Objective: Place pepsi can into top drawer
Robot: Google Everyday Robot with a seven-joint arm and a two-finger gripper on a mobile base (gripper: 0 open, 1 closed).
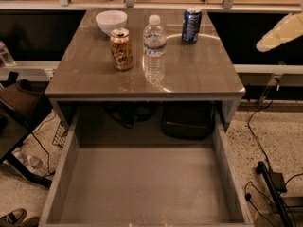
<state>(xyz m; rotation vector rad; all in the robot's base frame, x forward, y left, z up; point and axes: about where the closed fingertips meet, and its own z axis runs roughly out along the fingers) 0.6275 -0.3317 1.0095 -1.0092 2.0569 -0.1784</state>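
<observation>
top drawer (147, 183) (pepsi can (191, 25) outside), gripper (273, 38) right

Gripper (280, 33) hangs in the air just off the right side of the table (199, 74), near its back corner. Cream body slants down-left, tip toward the table, touching nothing.

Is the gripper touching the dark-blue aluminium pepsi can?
Apart. The camera view shows the cream gripper at the right edge, beyond the grey-brown table, a wide gap from the dark-blue aluminium pepsi can.
</observation>
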